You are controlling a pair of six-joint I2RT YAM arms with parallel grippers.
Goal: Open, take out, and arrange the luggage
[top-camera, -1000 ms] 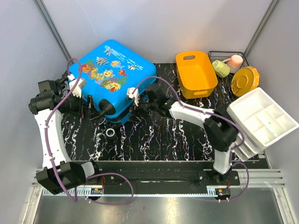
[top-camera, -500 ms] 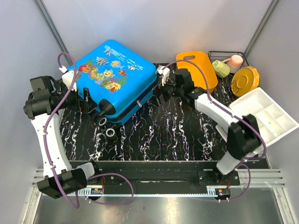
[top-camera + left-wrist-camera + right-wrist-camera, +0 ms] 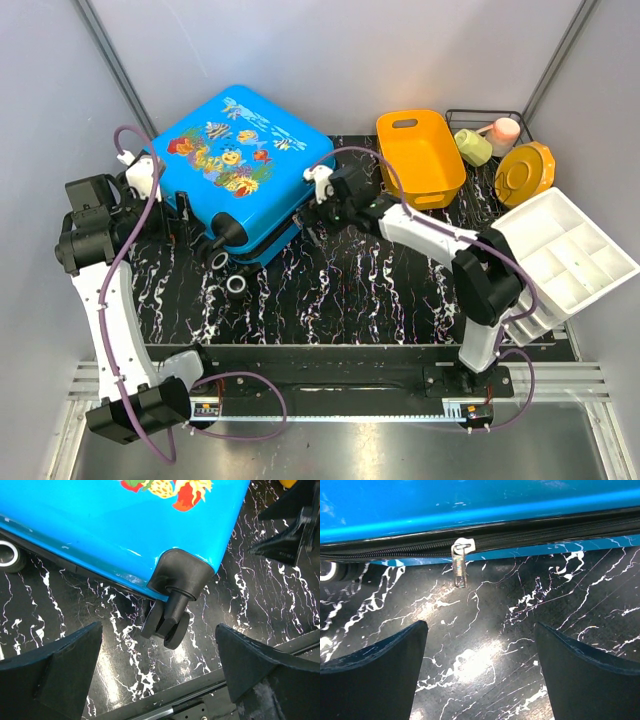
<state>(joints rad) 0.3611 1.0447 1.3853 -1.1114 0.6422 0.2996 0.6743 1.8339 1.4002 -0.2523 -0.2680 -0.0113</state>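
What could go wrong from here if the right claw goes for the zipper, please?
1. The zipper pull is small and hangs close against the suitcase seam. The open right claw is apart from it and could close on nothing or slip off.
2. Nothing grips the suitcase: the left claw is open near a caster wheel without touching it, so a zipper tug may drag the case across the table.
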